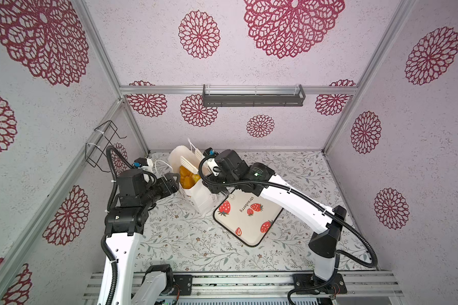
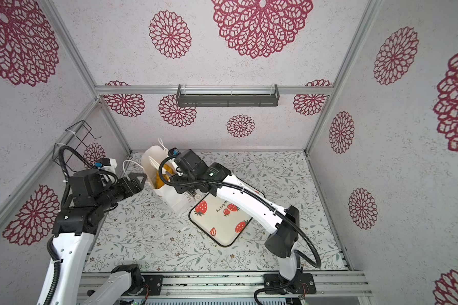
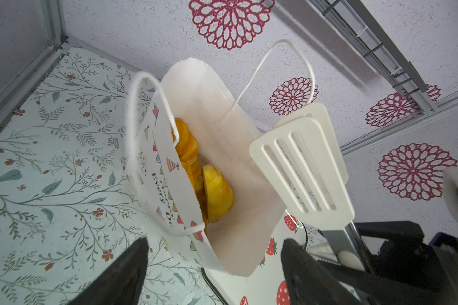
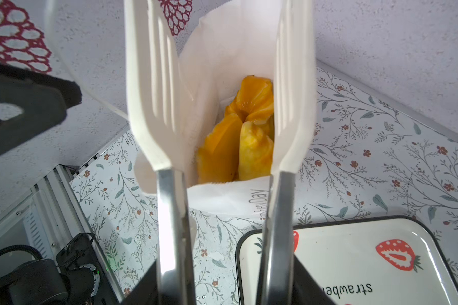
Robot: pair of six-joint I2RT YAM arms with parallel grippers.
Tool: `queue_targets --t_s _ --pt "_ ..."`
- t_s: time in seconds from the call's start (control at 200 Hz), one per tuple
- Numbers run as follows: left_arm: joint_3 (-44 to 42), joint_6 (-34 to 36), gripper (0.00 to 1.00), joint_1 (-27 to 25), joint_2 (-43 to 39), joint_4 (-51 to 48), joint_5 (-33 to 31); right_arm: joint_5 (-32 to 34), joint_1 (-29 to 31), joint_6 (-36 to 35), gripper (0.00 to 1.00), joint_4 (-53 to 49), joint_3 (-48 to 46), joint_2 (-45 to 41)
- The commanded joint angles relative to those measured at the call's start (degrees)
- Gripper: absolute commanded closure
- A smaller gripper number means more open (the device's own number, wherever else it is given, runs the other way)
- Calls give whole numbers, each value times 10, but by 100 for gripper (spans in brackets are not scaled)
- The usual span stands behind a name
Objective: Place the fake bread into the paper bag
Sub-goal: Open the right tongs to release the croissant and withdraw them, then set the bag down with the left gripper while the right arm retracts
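The white paper bag [image 1: 200, 196] stands upright at the back of the table with its mouth open. Several glossy golden pieces of fake bread [image 3: 217, 192] lie inside it, also seen from above [image 4: 254, 148]. My right gripper [image 4: 224, 264] is shut on the metal arms of white slotted tongs [image 1: 188, 162]. The tongs' blades [image 4: 148, 105] stand apart over the bag's mouth with nothing between them. My left gripper [image 3: 214, 244] is open just left of the bag, its black fingers [image 3: 127, 266] either side of the near corner without touching the paper.
A cream strawberry-print tray [image 1: 249, 235] lies flat just right of the bag, partly under my right arm. A black wire rack [image 1: 101, 142] hangs on the left wall. A grey shelf [image 1: 253, 99] is fixed to the back wall.
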Motion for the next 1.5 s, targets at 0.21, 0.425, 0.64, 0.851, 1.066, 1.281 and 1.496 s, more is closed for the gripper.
queue_targets --t_s 0.21,0.425,0.64,0.851,1.066,1.281,1.496 --pt "-59 3 19 6 -51 -26 -35 17 -8 -14 59 24 -13 -80" --pt "-119 -7 16 6 -72 -15 -59 38 -22 -8 60 43 -92 -152" --pt "-158 -22 5 6 -65 -2 -93 32 -88 12 60 62 -219 -246" --pt "-180 -40 3 6 -21 27 -138 16 -181 28 60 75 -349 -333" --pt "-218 -23 3 6 -16 108 -197 -2 -277 35 60 78 -460 -397" --pt "-266 5 3 6 -16 203 -269 -27 -371 43 60 92 -545 -420" --pt "-313 55 3 6 -10 326 -292 -41 -453 58 59 131 -609 -389"
